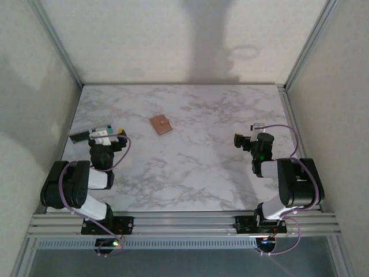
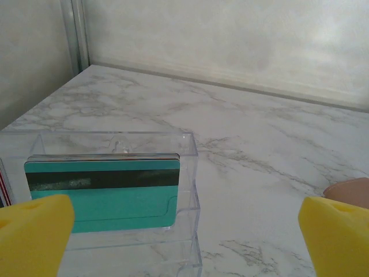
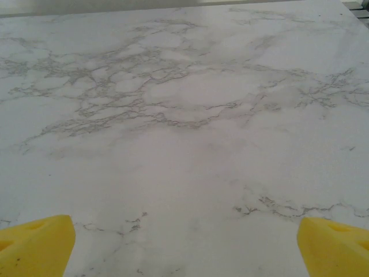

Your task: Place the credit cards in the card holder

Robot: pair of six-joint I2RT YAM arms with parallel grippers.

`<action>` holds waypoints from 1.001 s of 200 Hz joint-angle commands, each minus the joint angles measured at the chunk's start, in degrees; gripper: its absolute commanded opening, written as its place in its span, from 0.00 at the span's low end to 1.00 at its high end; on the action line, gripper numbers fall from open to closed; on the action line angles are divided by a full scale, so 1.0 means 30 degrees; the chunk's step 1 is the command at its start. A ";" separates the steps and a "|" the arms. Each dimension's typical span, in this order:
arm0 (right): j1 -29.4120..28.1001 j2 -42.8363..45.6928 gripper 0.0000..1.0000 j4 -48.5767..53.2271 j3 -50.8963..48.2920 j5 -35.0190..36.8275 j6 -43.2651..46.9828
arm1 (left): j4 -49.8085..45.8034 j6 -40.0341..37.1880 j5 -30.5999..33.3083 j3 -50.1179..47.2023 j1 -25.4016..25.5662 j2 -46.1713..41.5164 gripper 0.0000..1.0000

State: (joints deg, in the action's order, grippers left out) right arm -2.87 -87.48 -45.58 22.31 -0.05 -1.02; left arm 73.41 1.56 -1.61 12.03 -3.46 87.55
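Progress nil: credit cards [image 2: 104, 184] stacked in clear stand [image 2: 191, 158], tan card holder [image 1: 161, 124] shut, unfilled; left gripper [image 2: 184, 239] and right gripper [image 3: 184, 242] wide, empty.

- A robot test bench in a lab, not a home or a shop.
- Plain white walls [image 1: 173, 34] close in a marble-patterned table [image 1: 190, 167], held by bare aluminium posts [image 1: 56, 40].
- Two black robot arms, one left [image 1: 75, 184] and one right [image 1: 291, 184], stand bolted to a metal rail [image 1: 184, 222], with loose cables [image 1: 293, 135] trailing.
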 commanded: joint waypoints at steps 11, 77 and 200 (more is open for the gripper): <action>0.0066 -0.0107 0.99 -0.0012 0.0329 -0.0129 0.0134 | 0.0053 0.0294 0.0352 0.0268 0.0129 0.0076 0.99; 0.0058 -0.0107 0.99 -0.0011 0.0331 -0.0128 0.0134 | 0.0060 0.0314 0.0360 0.0267 0.0124 0.0077 0.99; 0.0112 0.1564 0.99 0.3128 0.1620 0.1565 -0.0592 | -0.7326 0.0776 0.1060 0.2719 0.0657 -0.2893 0.99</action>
State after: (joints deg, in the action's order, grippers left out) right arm -2.87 -87.22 -43.51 23.14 0.97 -1.32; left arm 66.24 1.74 0.03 14.72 -2.92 85.21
